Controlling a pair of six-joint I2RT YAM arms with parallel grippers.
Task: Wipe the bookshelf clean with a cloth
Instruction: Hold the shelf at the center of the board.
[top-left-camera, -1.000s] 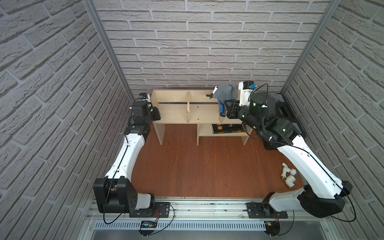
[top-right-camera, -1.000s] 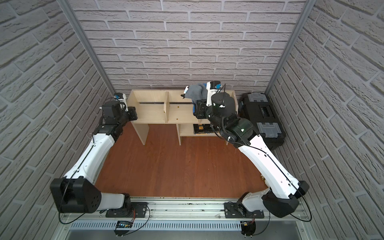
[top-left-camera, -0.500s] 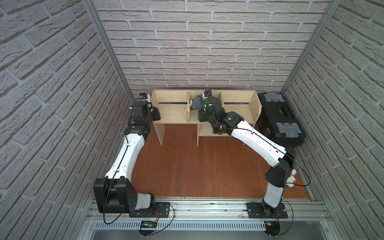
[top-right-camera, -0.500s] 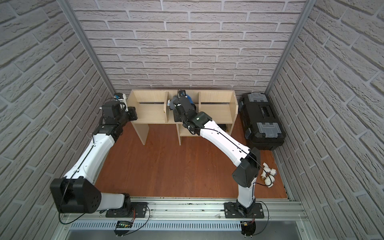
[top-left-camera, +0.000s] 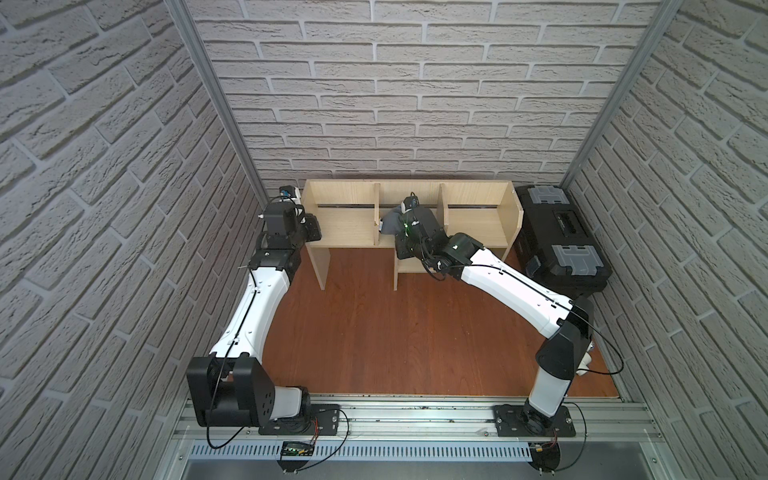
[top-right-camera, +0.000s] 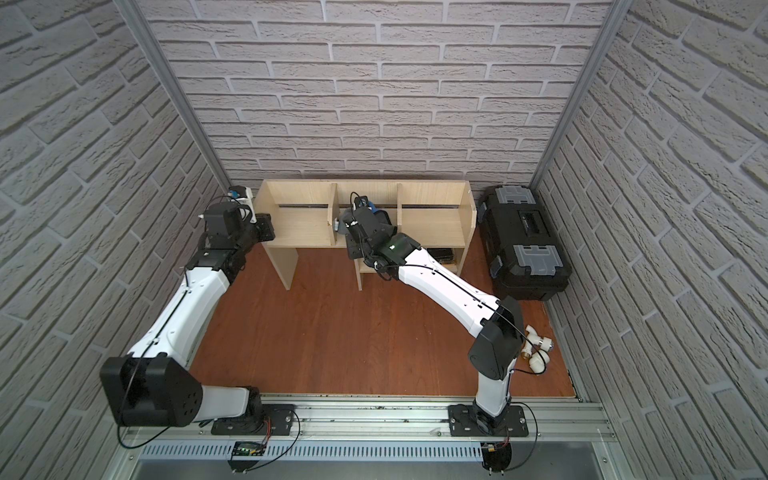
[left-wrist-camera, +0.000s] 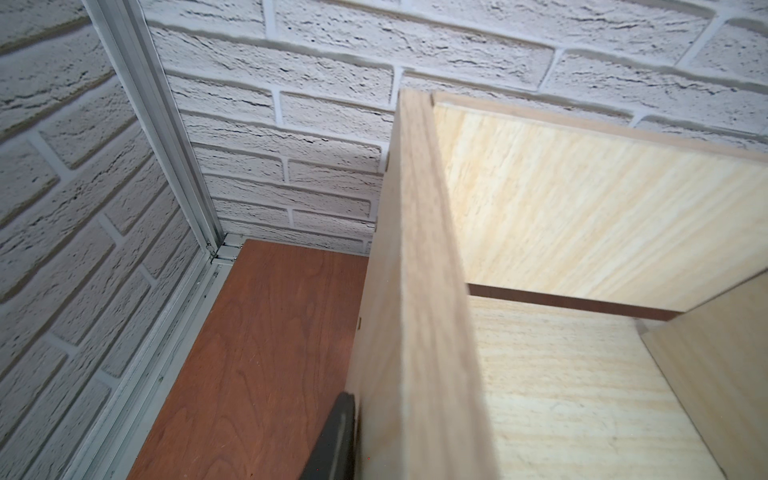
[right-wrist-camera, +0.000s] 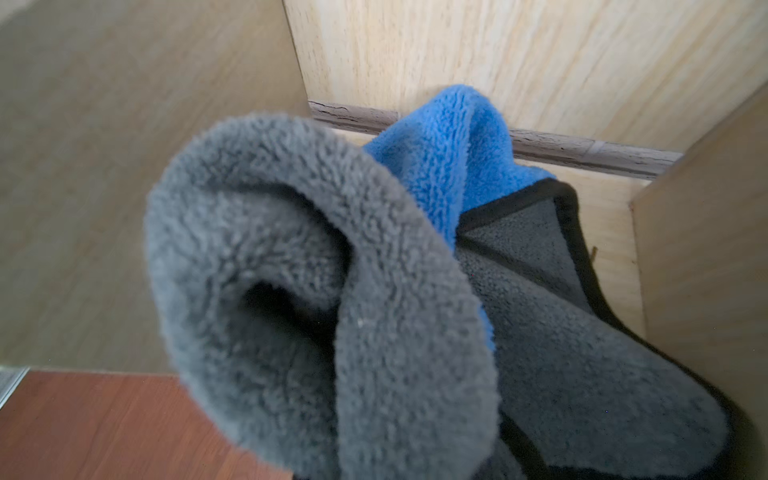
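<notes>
Although it hung rightward earlier, the cloth (top-left-camera: 388, 222) sits centrally in the bookshelf (top-left-camera: 345, 220).

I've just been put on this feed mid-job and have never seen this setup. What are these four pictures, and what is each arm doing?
Two white robot arms stand at a brown tabletop. Two pictures look down from overhead; the other two come from cameras on each wrist. At the back stands a light-wood bookshelf, a black toolbox beside it, and white pipe fittings near the right arm. The right hand is shut on a grey-and-blue cloth in the middle compartment. The left hand grips the bookshelf's end panel.
</notes>
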